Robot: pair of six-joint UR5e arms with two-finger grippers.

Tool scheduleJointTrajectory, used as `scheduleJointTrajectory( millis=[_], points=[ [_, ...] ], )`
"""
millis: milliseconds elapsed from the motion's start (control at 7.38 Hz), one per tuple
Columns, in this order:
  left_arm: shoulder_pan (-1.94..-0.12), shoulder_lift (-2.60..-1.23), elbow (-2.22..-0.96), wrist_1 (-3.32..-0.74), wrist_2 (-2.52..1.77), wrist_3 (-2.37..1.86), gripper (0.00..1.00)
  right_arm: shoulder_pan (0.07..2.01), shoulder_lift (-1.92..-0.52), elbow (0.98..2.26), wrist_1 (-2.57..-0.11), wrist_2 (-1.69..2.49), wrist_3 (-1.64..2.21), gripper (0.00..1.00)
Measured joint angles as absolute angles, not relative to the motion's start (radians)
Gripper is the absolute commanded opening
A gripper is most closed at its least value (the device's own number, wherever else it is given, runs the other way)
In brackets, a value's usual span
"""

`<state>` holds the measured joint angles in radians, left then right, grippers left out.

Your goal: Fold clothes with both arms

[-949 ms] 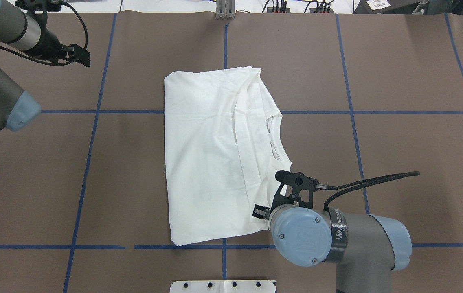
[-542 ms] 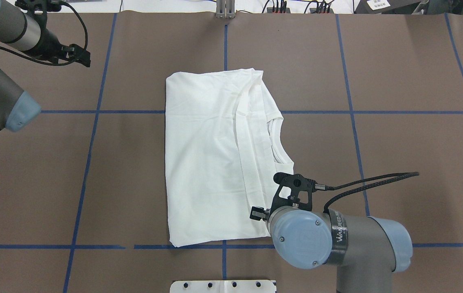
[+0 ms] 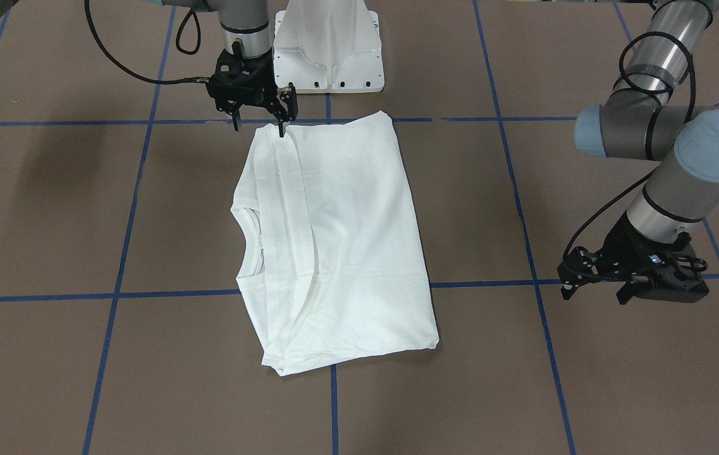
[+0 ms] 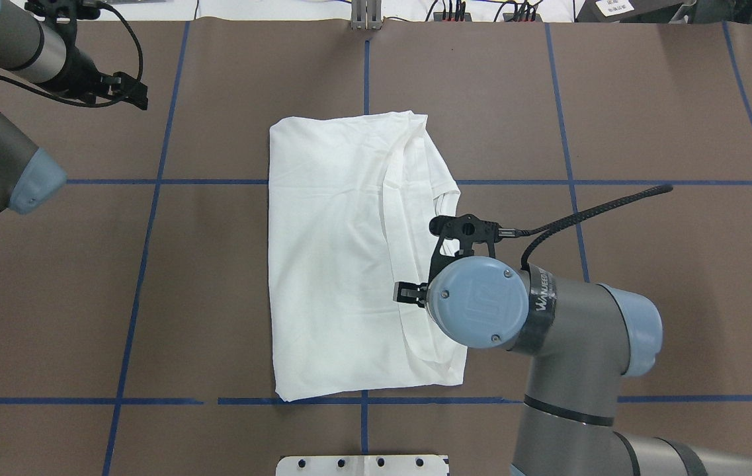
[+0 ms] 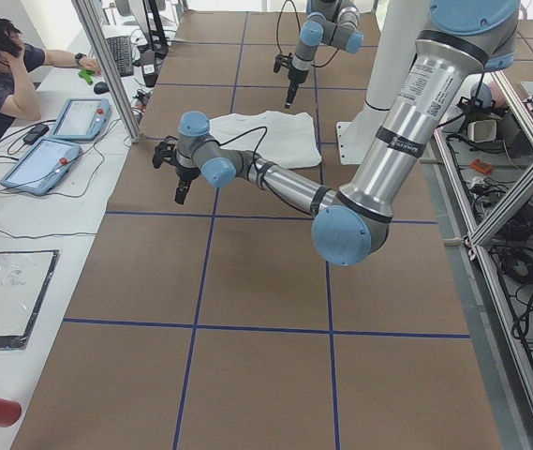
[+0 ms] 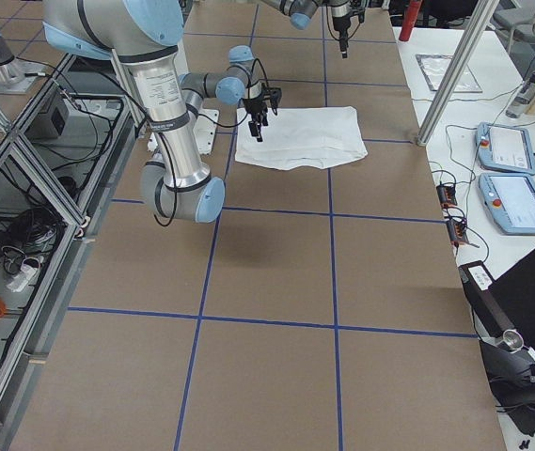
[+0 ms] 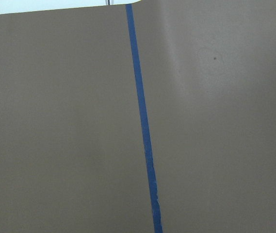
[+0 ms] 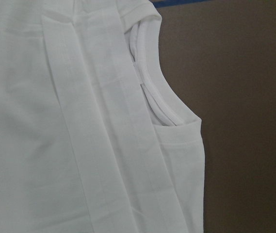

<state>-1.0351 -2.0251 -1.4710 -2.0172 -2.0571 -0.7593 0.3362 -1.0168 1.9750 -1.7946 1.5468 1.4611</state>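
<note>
One white T-shirt [image 4: 336,251] lies folded flat on the brown table [image 4: 647,99], just in front of the white pedestal base [image 3: 327,47]. The right gripper [image 3: 258,128] hovers at the shirt corner nearest that base, jaws apart and empty. The left gripper [image 3: 592,296], well away from the base, is likewise spread. White lettering on the right arm [image 4: 581,317] is unreadable.

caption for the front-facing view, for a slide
Folded white shirt, right gripper open above its edge, left gripper open off to the side
</note>
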Motion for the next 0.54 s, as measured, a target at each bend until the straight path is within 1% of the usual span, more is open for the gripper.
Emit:
scheduleJointTrajectory(
  millis=[271, 542],
  points=[
    [-1.034, -2.026, -1.472, -2.017, -2.060, -0.759, 1.00, 0.368, -0.943, 1.877, -1.809, 1.585, 1.332, 1.00],
    [-1.033, -2.025, -1.474, -2.017, -2.060, -0.759, 1.00, 0.367, -0.927, 1.850, -1.842, 1.679, 1.167, 0.99]
  ],
)
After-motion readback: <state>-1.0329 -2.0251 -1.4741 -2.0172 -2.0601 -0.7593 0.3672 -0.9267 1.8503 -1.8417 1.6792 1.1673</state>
